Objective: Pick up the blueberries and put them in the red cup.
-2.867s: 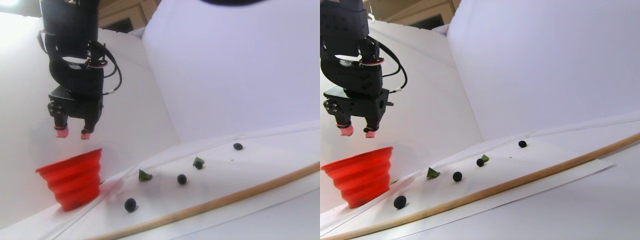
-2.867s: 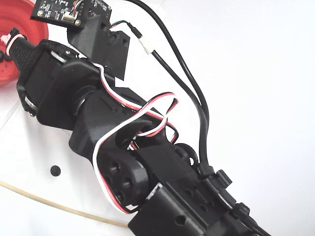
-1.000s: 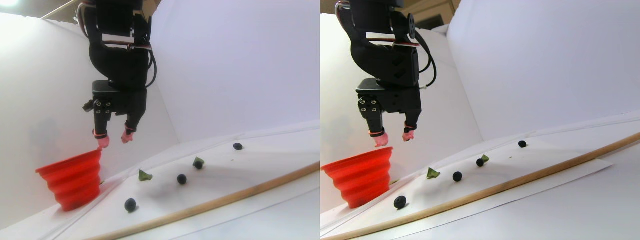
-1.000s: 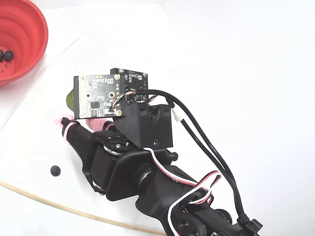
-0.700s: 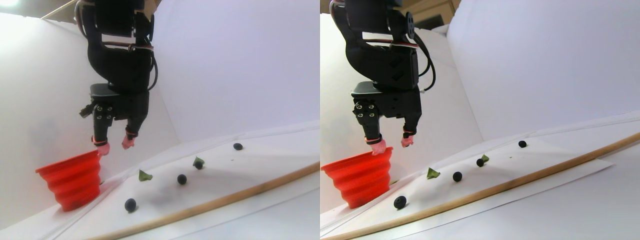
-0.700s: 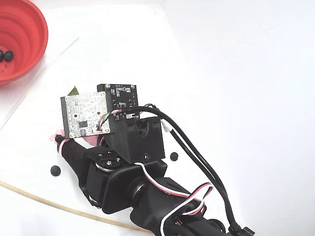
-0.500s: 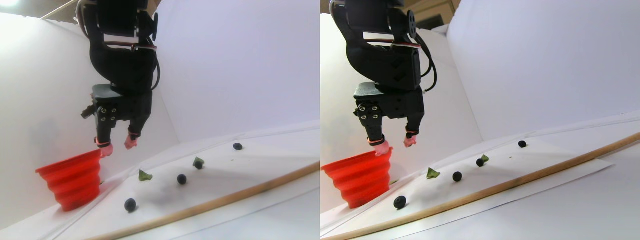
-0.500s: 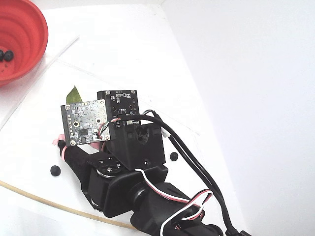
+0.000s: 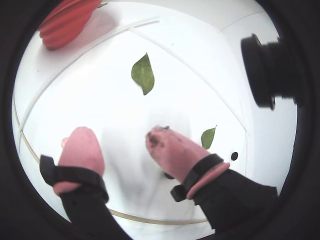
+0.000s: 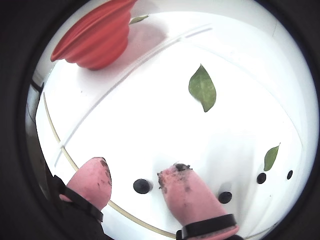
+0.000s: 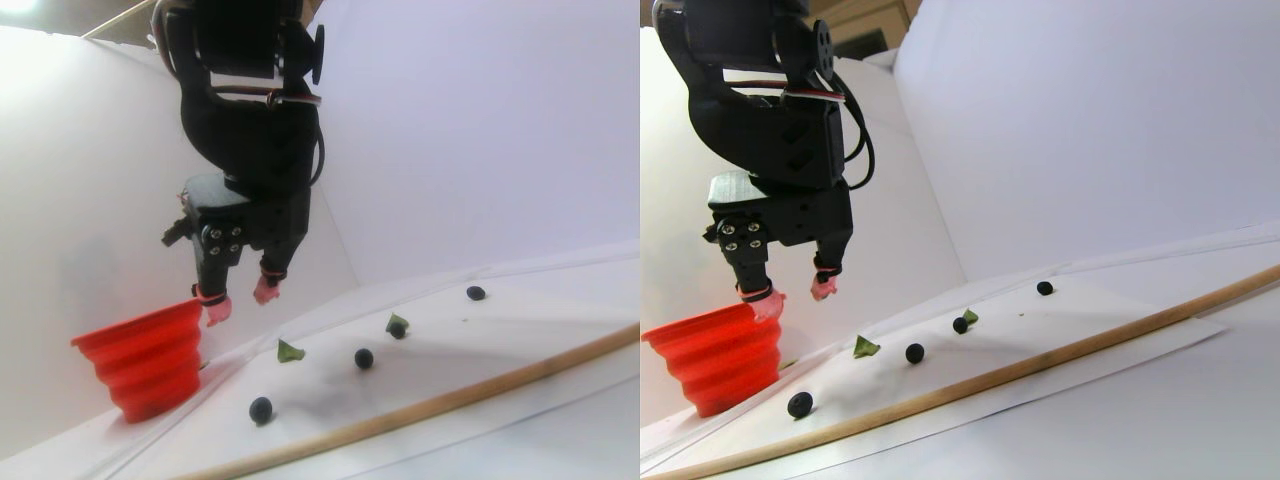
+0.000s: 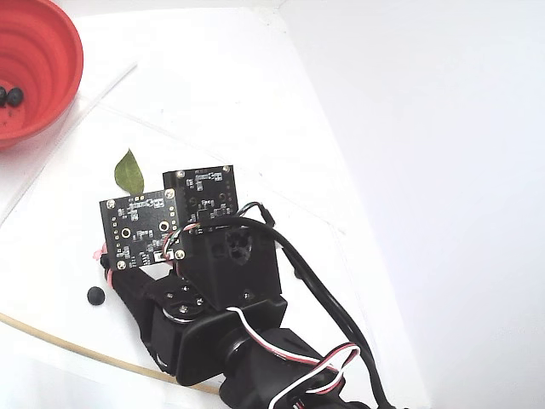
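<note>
Now | pincer (image 10: 134, 176) open, empty, above counter (image 10: 150, 125) | blueberries: one (image 10: 142, 186) between the fingertips, others (image 10: 261, 178) aside, some (image 12: 8, 95) in red cup (image 12: 34, 51) | judged light, soft, prone to rolling: pinch gently across the middle

I'm working in what looks like a small lab or hobby test booth: plain white walls (image 11: 480, 130) close in behind the arm (image 12: 226, 281), and a white sheet (image 10: 165, 125) lies beneath it. Bare circuit boards (image 12: 166, 226) and loose servo wires (image 12: 298, 375) show on the arm, beside a thin wooden strip (image 11: 450, 398).
</note>
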